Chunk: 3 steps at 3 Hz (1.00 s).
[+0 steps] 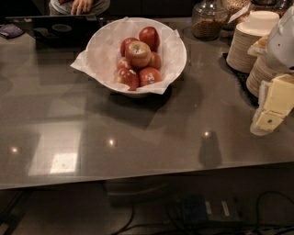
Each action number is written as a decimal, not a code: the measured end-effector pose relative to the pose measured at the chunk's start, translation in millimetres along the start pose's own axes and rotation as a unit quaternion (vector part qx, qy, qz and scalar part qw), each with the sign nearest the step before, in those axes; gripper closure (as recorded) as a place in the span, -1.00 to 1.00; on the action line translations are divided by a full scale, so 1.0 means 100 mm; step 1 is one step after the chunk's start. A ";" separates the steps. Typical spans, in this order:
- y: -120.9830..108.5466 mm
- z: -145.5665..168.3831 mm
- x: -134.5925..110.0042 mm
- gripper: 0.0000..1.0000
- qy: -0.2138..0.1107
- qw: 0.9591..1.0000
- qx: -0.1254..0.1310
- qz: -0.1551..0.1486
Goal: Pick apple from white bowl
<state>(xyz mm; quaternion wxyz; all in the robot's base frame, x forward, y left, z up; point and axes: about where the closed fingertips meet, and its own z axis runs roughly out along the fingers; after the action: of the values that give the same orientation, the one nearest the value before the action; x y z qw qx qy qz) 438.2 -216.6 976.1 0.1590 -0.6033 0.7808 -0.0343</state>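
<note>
The white bowl (174, 59), lined with crinkled white paper that sticks out past its rim, stands on the grey counter at the back middle. Several apples are piled in it. The apple (138, 53), the largest, red with a pale yellow-tan top and a small white sticker, sits on top of the pile in the middle. Darker red apples lie around it. My gripper (271, 110) is at the right edge of the view, pale yellow and white, hanging above the counter well to the right of the bowl and lower in the picture.
Stacks of pale plates (250, 39) stand at the back right on a black mat. A glass jar (209, 20) stands behind the bowl. A person's hand (81, 5) and a dark laptop (59, 27) are at the back left. Cables lie under the counter's front edge.
</note>
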 end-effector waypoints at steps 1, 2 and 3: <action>-0.01 0.00 -0.03 -1.00 -0.004 1.000 0.005 0.001; -0.13 0.08 -0.20 -1.00 -0.036 0.999 0.020 0.006; -0.35 0.26 -0.55 -1.00 -0.079 0.997 0.026 -0.003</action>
<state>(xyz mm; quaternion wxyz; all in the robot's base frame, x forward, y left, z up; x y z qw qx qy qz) 490.6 -170.0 971.4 0.2352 -0.6019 0.7631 -0.0072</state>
